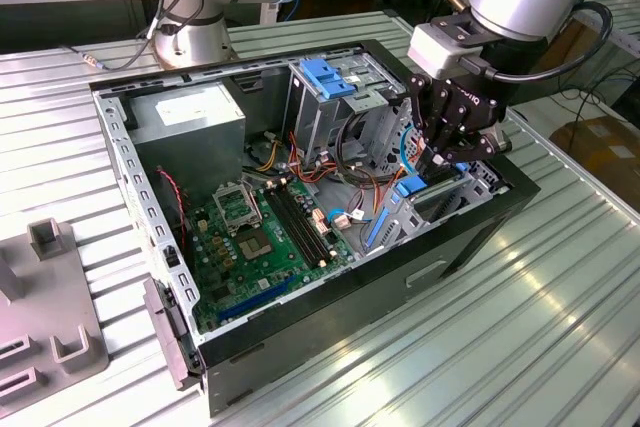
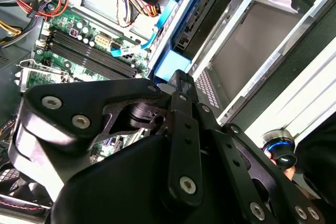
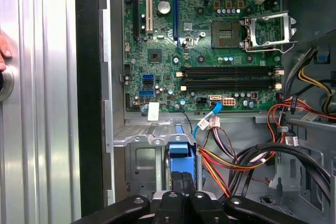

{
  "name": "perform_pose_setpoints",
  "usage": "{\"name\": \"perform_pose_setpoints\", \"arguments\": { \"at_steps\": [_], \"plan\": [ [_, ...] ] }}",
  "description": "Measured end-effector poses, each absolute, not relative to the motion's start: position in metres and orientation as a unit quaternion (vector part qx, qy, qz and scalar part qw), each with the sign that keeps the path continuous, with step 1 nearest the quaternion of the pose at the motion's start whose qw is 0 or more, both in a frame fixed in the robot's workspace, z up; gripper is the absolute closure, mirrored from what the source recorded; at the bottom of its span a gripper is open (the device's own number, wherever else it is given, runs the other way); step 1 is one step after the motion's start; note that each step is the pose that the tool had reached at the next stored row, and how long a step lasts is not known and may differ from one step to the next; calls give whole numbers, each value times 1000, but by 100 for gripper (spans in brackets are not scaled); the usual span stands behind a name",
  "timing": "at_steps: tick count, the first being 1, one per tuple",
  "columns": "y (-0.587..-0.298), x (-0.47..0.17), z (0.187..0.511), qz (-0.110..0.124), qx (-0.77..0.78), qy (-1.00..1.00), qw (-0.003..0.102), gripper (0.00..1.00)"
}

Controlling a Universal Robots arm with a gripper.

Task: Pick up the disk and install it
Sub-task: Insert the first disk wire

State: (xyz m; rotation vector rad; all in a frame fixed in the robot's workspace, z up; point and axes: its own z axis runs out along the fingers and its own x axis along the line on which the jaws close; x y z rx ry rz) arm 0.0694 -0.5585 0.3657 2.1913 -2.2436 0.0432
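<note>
Ribbed metal surface [image 1: 520,337], open computer case [image 1: 300,322] on it.
Gripper [image 3: 182,179] jaws together, tips touching the blue rail of the disk [image 3: 181,153], which stands edgewise in the drive bay [image 3: 140,161] beside the motherboard [image 3: 205,45].

Cable tangle [image 3: 247,158] beside drive bay [image 3: 140,158]

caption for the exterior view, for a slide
Pincer at the blue-railed disk sitting in a bay of the open computer case, motherboard exposed.
</note>
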Motion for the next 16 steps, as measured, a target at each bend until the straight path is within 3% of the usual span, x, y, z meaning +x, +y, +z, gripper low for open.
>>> {"name": "perform_pose_setpoints", "arguments": {
  "at_steps": [16],
  "plan": [
    [-559, 94, 365, 14, 701, -714, 3, 90]
  ]
}}
